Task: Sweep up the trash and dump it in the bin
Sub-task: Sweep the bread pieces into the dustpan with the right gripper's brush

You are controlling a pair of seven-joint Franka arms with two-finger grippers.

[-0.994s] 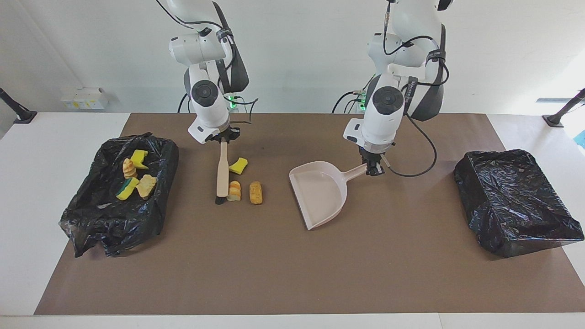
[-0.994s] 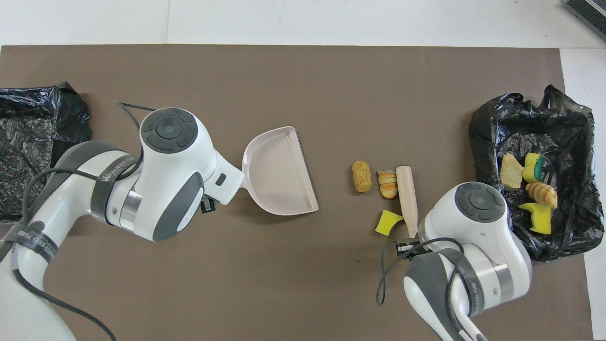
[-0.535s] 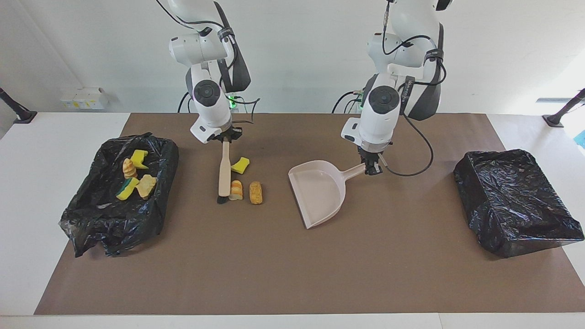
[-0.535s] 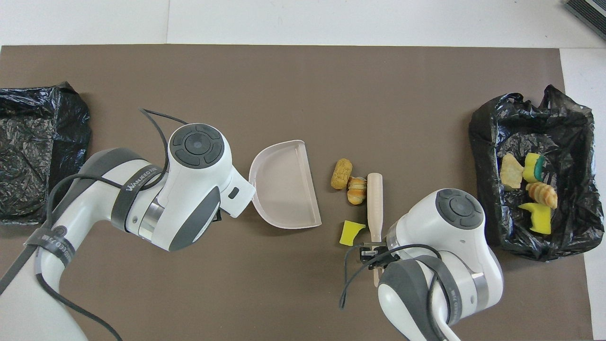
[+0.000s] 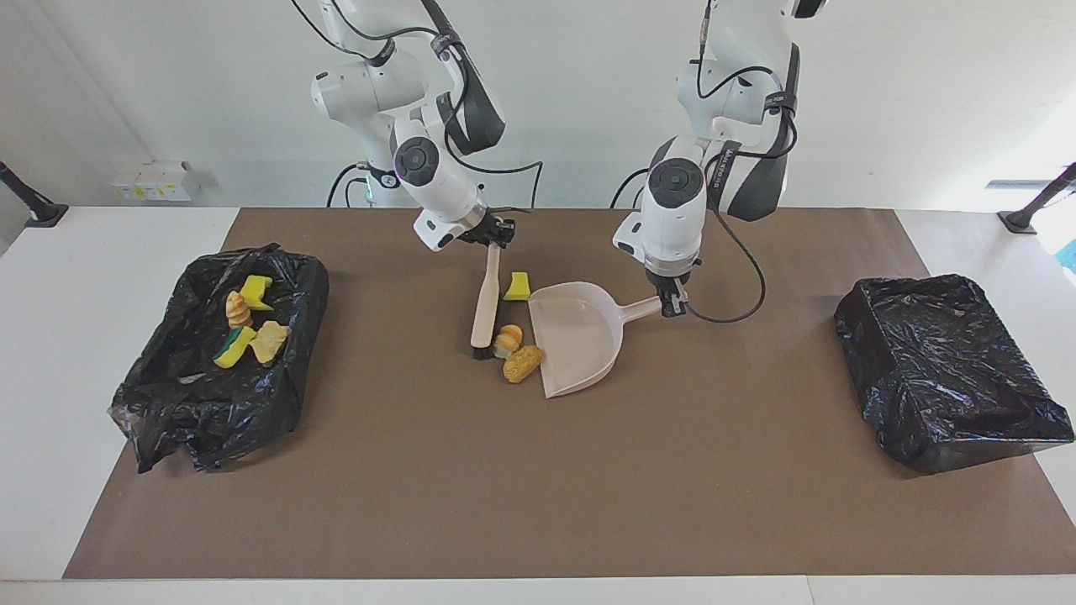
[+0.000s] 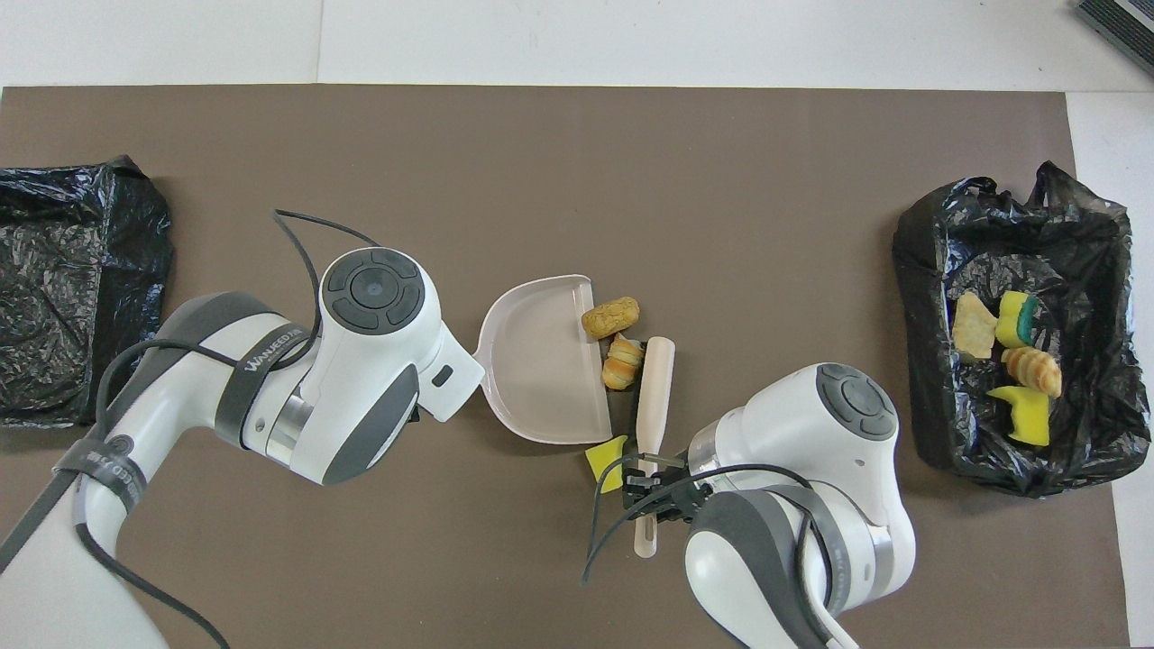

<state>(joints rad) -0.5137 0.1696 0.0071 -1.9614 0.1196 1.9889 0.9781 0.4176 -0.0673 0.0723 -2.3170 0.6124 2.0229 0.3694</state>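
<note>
Presently the right gripper point(image 5: 494, 241), clenched on the brush point(image 5: 485, 304), has three trash pieces point(image 5: 522, 363) bunched at the dustpan point(image 5: 580, 340) lip, at three o'clock of its tray. The left gripper point(image 5: 672, 304) grasps the dustpan handle. Risk: the roll at the lip's corner could slip past the pan's edge

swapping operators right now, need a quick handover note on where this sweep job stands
Left gripper: shut on the dustpan handle, pan mouth facing the brush.
Right gripper: shut on the brush handle, bristles down on the mat.
Loose trash: three pieces sit at the pan's open edge between brush and pan: a yellow sponge chunk, a striped roll and a tan roll. None lies inside the pan yet.
Done: four pieces lie in the open bin at the right arm's end.
Left: push the three into the pan, then dump them.
</note>
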